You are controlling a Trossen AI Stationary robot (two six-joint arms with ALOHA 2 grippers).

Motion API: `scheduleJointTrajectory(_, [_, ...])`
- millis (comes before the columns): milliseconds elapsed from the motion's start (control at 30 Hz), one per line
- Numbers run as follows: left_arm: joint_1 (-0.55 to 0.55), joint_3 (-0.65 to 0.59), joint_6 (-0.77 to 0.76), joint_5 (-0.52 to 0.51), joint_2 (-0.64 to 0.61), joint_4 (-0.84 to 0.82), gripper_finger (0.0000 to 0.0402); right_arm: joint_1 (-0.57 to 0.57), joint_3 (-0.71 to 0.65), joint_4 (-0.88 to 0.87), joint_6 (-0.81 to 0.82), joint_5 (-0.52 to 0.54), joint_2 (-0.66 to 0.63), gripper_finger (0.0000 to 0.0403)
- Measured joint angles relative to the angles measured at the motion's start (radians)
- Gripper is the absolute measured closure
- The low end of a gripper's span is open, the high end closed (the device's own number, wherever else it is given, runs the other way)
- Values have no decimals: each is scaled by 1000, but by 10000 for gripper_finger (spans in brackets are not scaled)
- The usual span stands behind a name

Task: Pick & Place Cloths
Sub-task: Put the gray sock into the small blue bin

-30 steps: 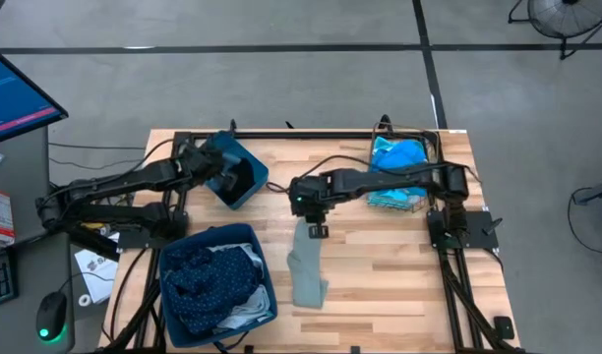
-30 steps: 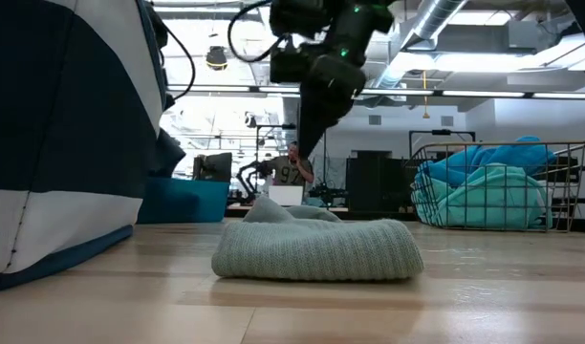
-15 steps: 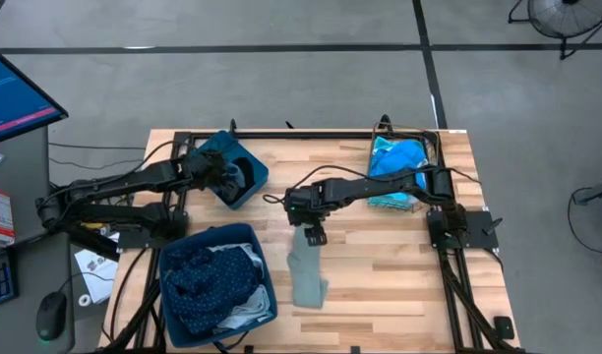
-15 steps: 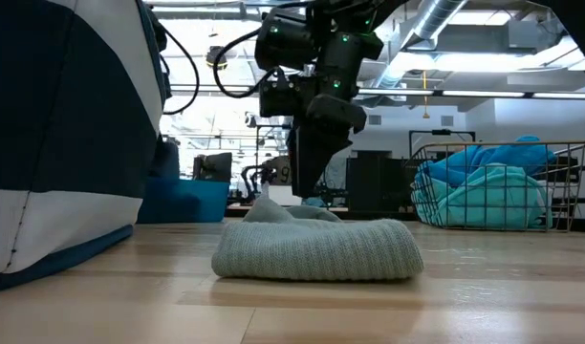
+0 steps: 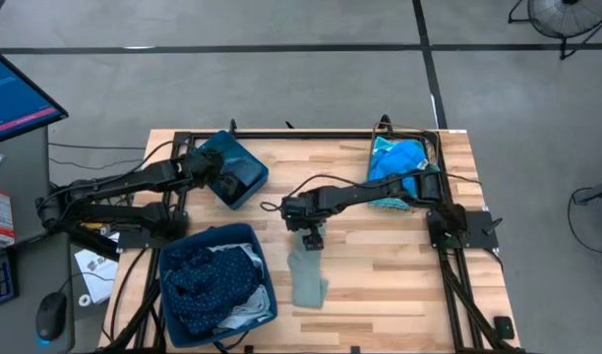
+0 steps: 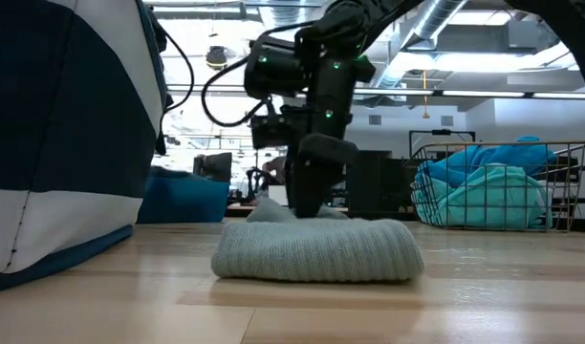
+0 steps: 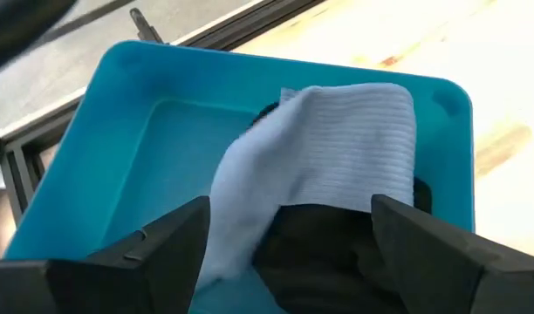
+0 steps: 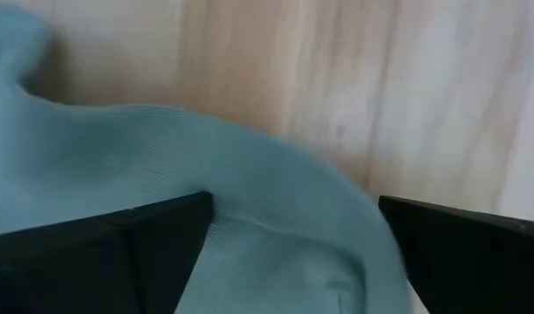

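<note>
A small grey-green cloth (image 5: 307,275) (image 6: 316,250) lies flat on the wooden table, near its middle. My right gripper (image 5: 309,236) (image 6: 307,205) (image 8: 293,235) points down, open, over the cloth's far end, one finger on either side of a raised fold. My left gripper (image 5: 225,175) (image 7: 289,253) is open above the small blue bin (image 5: 248,179) (image 7: 136,139) at the far left. In that bin a pale grey-blue cloth (image 7: 328,148) lies over a dark cloth (image 7: 328,253). My right gripper comes from above onto the far end of the grey-green cloth (image 8: 249,201), its open fingers astride a raised fold. The cloth lies on the table. I cannot tell whether the fingertips touch it.
A large dark-blue bin (image 5: 268,295) (image 6: 63,143) with navy and pale cloths stands at the near left. A wire basket (image 5: 427,147) (image 6: 503,196) at the far right holds turquoise and bright blue cloths (image 5: 394,157). Bare wood lies between cloth and basket.
My right gripper has come down onto the far end of the grey-green cloth, and its fingers have opened from a closed point to a wide gap. The cloth has stayed where it was.
</note>
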Motion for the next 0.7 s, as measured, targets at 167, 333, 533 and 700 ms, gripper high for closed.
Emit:
scheduleJointTrajectory(167, [-2, 0, -55, 5, -7, 2, 101, 10, 7, -16, 20, 18, 46, 89])
scheduleJointTrajectory(333, [-3, 1, -103, 29, -31, 8, 101, 12, 1, -15, 47, 47, 32, 206])
scheduleJointTrajectory(533, [-3, 0, -106, 70, -96, 38, 101, -37, -11, -36, 49, 86, -27, 382])
scheduleJointTrajectory(700, [-3, 0, -63, 177, -178, 180, 101, -87, -9, -56, 61, 76, -155, 396])
